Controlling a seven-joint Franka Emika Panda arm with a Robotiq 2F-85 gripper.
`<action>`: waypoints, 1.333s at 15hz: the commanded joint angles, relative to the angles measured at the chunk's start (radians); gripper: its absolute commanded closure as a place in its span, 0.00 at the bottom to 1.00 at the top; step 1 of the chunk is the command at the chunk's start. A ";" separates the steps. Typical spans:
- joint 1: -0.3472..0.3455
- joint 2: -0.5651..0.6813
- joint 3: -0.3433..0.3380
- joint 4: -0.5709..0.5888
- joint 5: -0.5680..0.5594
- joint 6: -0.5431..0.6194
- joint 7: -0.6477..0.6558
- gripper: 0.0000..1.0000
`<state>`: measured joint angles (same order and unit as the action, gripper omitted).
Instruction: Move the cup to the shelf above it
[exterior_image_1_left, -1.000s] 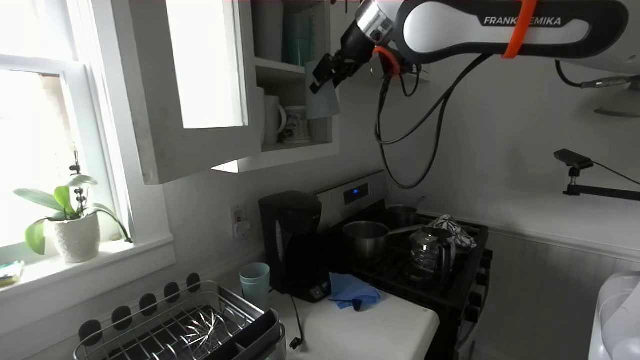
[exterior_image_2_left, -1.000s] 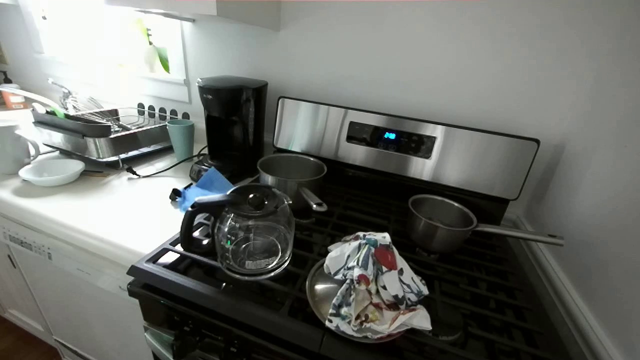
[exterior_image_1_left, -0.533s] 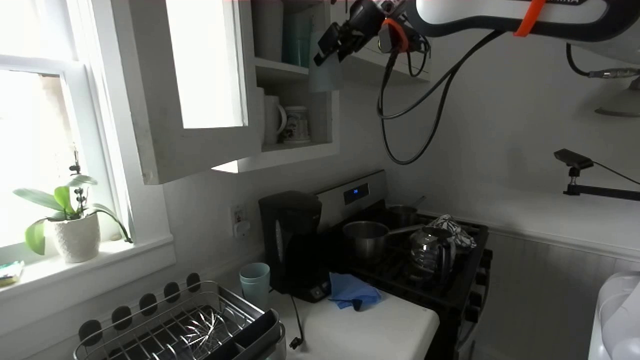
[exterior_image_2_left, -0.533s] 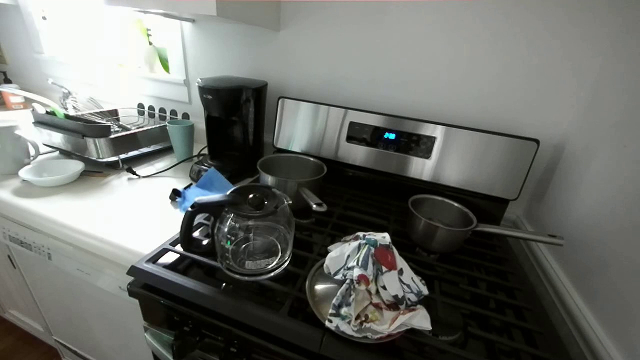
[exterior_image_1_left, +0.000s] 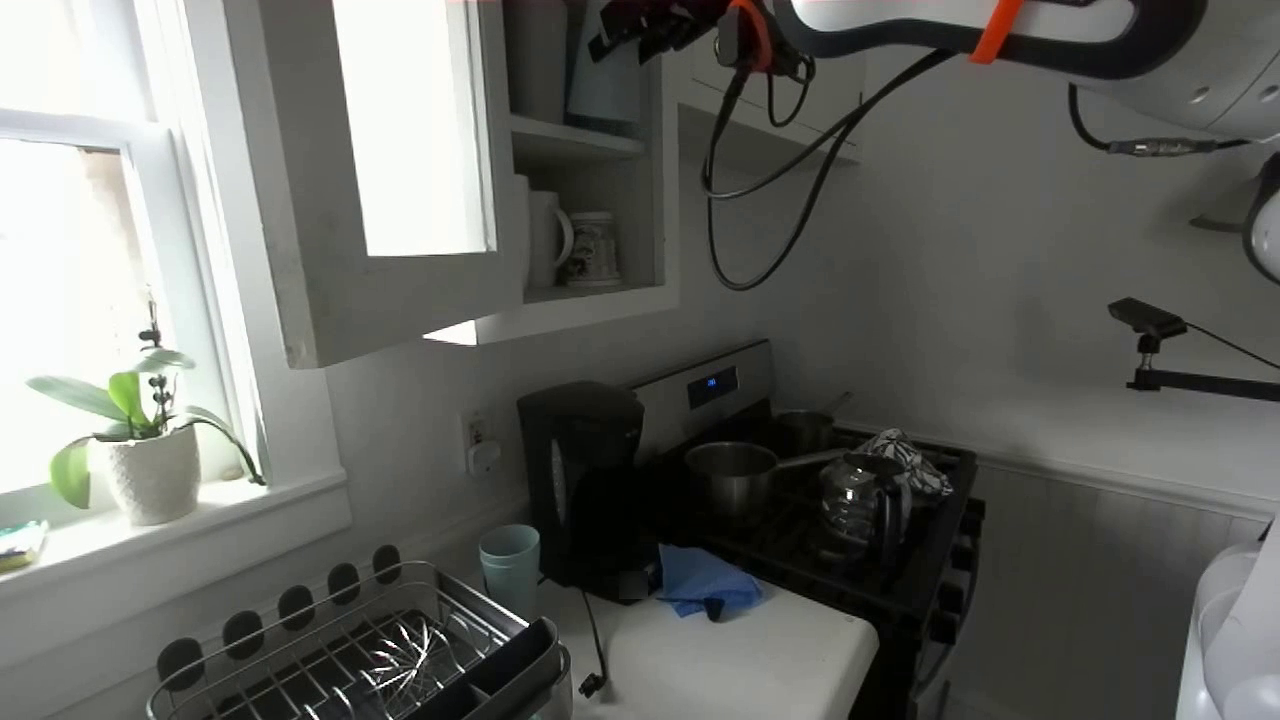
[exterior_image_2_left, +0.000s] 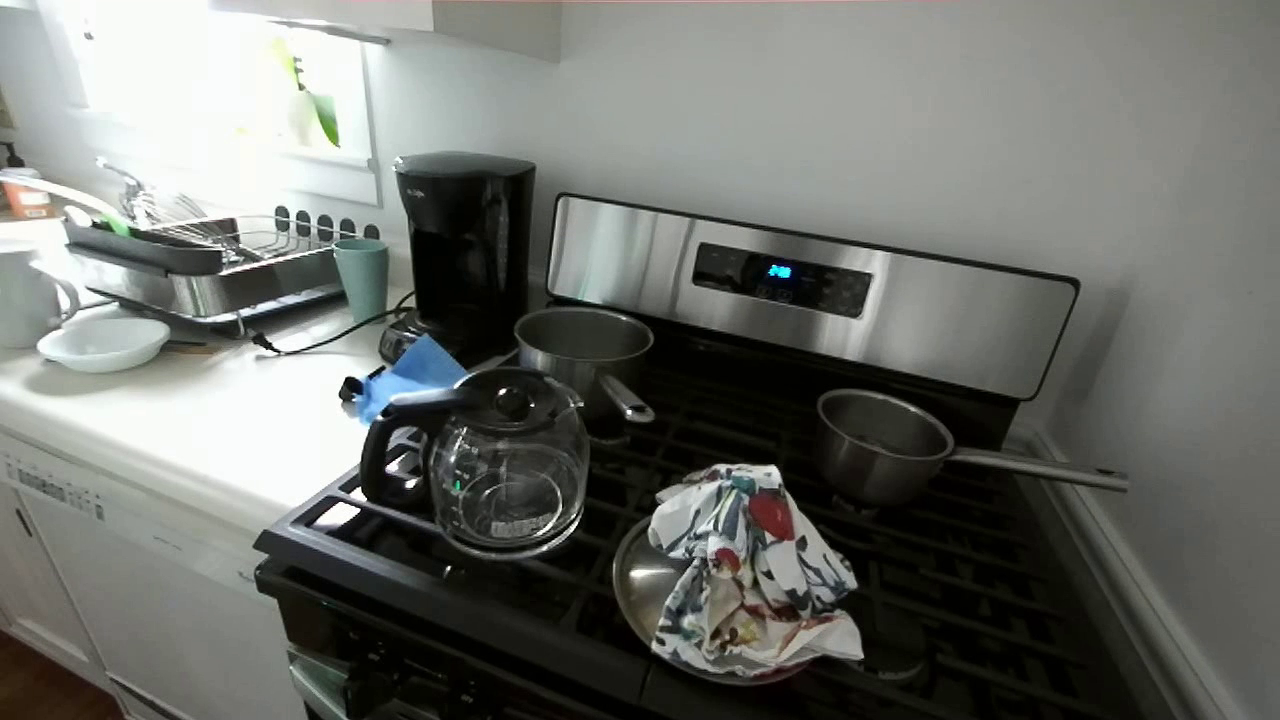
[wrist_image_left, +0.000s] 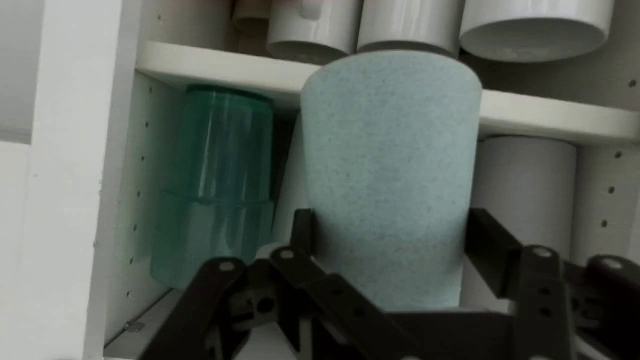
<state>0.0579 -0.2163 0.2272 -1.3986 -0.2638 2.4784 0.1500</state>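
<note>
Wrist view: one gripped cup (wrist_image_left: 392, 175), apparently

"What's on the smooth white countertop (exterior_image_2_left: 240, 420)?"

"Upright blk plastic coffee maker (exterior_image_2_left: 465, 250). Nested tapered light-teal cups (exterior_image_1_left: 511, 580) sit btwn it & the silver metal wire dish rack (exterior_image_2_left: 260, 290)."

"Anything in front?"

"Thin blk power cord (exterior_image_2_left: 285, 352), its plug (exterior_image_1_left: 593, 686) lying loose."

"& by the rack?"

"Shallow round white bowl (exterior_image_2_left: 104, 348), just bsd a tall off-white mug (exterior_image_2_left: 22, 300) w/ handle."

"Nr the maker's base?"

"Crumpled blue cloth (exterior_image_1_left: 700, 578), small blk item (exterior_image_1_left: 713, 608) at its edge, can't ID it."
</note>
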 joint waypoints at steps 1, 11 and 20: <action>0.000 0.022 0.004 0.024 0.000 0.008 0.000 0.23; 0.009 0.111 0.011 0.110 0.030 0.031 0.003 0.48; 0.018 0.181 0.015 0.184 0.100 0.082 0.036 0.48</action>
<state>0.0692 -0.0804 0.2395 -1.2861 -0.1996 2.5399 0.1673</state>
